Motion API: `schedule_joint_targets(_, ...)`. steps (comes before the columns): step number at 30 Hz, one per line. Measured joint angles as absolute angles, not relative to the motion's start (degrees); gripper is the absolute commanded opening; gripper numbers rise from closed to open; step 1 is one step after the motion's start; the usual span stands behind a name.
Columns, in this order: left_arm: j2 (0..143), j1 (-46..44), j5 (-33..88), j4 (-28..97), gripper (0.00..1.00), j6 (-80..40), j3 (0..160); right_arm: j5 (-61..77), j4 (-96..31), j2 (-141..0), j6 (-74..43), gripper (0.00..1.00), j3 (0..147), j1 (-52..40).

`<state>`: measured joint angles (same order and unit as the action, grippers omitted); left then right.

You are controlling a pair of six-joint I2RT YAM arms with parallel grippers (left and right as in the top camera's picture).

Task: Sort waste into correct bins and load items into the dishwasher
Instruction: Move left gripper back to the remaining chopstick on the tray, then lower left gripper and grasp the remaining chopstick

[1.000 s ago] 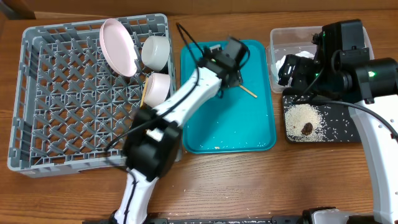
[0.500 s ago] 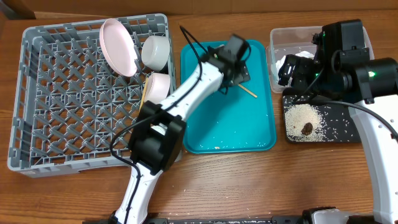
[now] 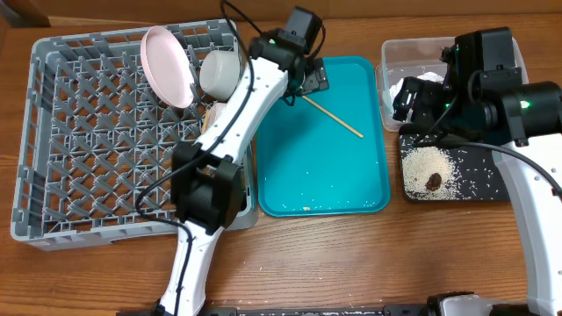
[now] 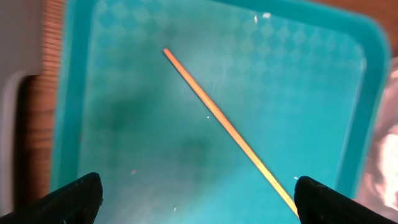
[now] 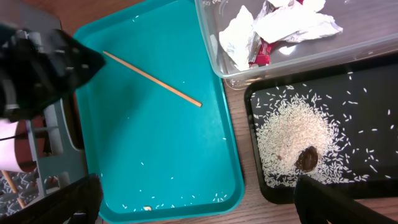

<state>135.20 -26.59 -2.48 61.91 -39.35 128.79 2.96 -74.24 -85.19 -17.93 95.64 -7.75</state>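
Observation:
One wooden chopstick point(image 3: 332, 116) lies diagonally on the teal tray point(image 3: 320, 189); it also shows in the left wrist view point(image 4: 230, 130) and the right wrist view point(image 5: 152, 79). My left gripper point(image 3: 312, 77) hovers open and empty over the tray's far-left corner, its fingertips point(image 4: 74, 196) wide apart. The grey rack point(image 3: 97, 149) holds the pink plate point(image 3: 167, 66), a white bowl, a pink bowl and a second chopstick point(image 5: 9, 183). My right gripper point(image 3: 413, 101) is open and empty above the clear tub point(image 3: 395, 53) with wrappers point(image 5: 273, 28). The cup is not in view.
The black tray point(image 3: 479, 189) at the right holds a rice pile point(image 5: 292, 134) and the brown lump point(image 5: 306, 158). Loose rice grains point(image 5: 205, 199) lie along the teal tray's near edge. My left arm point(image 3: 237, 123) stretches over the rack's right side.
My left arm has swung from the tray's middle to its far-left corner, uncovering more of the chopstick, which has not moved. The right arm is still.

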Motion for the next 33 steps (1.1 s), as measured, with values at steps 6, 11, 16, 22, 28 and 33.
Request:
schedule_joint_targets(6, 141.40, -26.63, -1.87, 60.20, 1.00, -38.72, 128.77, 2.96, -74.24, -85.19, -17.96, 1.00, 95.64, -7.75)
schedule_joint_targets(11, 142.21, -26.76, -2.59, 60.10, 1.00, -38.72, 128.77, 2.96, -74.22, -85.19, -17.96, 1.00, 95.64, -7.75)
schedule_joint_targets(16, 142.23, -27.40, -4.60, 58.28, 1.00, -38.74, 128.77, 2.94, -74.24, -85.19, -17.96, 1.00, 95.64, -7.77)
schedule_joint_targets(22, 142.34, -29.19, -5.67, 57.58, 0.99, -38.76, 128.77, 2.96, -74.22, -85.19, -17.96, 1.00, 95.64, -7.77)
schedule_joint_targets(28, 143.81, -30.04, -6.26, 58.17, 1.00, -38.79, 128.77, 2.96, -74.22, -85.19, -17.98, 1.00, 95.64, -7.77)
schedule_joint_targets(33, 145.53, -30.09, -6.26, 57.84, 1.00, -38.81, 128.97, 2.96, -74.24, -85.19, -17.96, 1.00, 95.64, -7.75)
